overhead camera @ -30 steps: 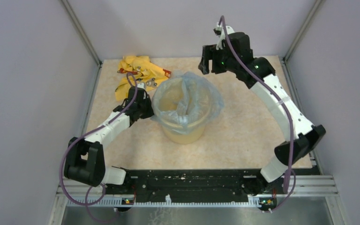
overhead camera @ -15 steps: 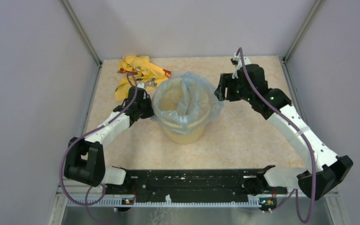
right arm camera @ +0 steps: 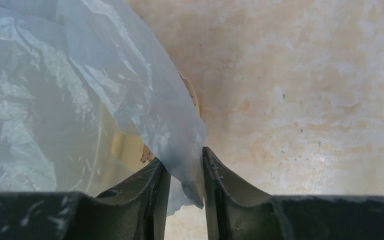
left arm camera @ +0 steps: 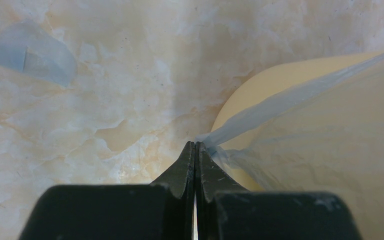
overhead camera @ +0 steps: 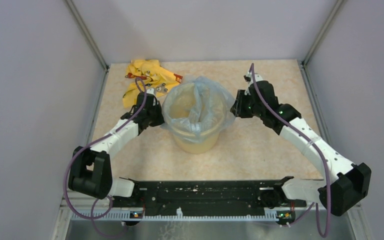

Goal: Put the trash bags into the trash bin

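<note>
The trash bag point(overhead camera: 200, 102), a thin pale blue-grey film, lies draped over the mouth of the pale yellow trash bin point(overhead camera: 196, 142) at the table's middle. My left gripper point(overhead camera: 156, 114) sits at the bin's left rim, shut on a stretched corner of the bag point(left arm camera: 290, 100) beside the bin's wall point(left arm camera: 260, 82). My right gripper point(overhead camera: 235, 106) is at the bin's right rim. In the right wrist view its jaws point(right arm camera: 182, 155) stand a little apart, with a hanging flap of the bag point(right arm camera: 105, 75) between the fingers.
A crumpled yellow cloth point(overhead camera: 147, 75) with red and grey marks lies at the back left, behind my left gripper. A small scrap of blue film point(left arm camera: 32, 57) lies on the marbled tabletop. Grey walls close in the table on three sides.
My right arm came down from high at the back to the bin's right rim, and its jaws narrowed around the bag's flap. The left arm and bin stayed put.
</note>
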`<action>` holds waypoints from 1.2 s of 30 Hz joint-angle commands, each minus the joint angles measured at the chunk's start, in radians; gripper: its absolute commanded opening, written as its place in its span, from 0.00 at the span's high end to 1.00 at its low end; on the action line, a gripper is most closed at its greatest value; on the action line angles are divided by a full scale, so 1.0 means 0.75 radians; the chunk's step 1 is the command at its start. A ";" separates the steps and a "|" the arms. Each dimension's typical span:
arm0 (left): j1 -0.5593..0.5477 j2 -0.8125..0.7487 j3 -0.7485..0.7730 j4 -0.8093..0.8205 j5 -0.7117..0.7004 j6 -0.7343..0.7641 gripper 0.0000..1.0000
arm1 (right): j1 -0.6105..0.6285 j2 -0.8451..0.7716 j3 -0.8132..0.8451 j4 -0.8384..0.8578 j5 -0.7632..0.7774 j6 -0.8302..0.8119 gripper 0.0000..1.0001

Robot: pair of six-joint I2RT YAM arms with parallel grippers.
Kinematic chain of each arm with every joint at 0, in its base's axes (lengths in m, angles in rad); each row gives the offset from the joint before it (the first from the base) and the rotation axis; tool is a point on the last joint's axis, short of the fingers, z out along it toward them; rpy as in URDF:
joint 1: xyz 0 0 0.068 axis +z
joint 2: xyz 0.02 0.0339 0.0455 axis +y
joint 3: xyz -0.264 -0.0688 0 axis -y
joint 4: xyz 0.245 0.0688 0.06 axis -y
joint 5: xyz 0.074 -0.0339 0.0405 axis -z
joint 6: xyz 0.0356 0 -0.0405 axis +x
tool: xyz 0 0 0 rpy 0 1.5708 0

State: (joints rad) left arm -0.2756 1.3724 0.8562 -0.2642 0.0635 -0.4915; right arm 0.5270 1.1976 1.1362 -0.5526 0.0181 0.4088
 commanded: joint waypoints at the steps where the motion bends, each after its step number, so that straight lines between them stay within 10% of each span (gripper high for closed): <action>1: -0.004 -0.006 0.013 0.053 0.021 -0.008 1.00 | -0.011 -0.019 -0.048 0.108 0.067 0.044 0.79; 7: -0.005 -0.001 -0.022 0.077 0.053 -0.080 1.00 | -0.027 0.027 -0.196 0.210 0.082 0.078 1.00; 36: -0.005 0.092 -0.209 0.065 -0.209 -0.148 1.00 | -0.317 0.411 -0.521 0.530 0.205 0.096 1.00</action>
State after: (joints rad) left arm -0.2790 1.4315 0.7177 -0.2382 -0.0383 -0.5976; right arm 0.3466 1.4818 0.7521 -0.1879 0.1280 0.4828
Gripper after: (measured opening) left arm 0.006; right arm 0.005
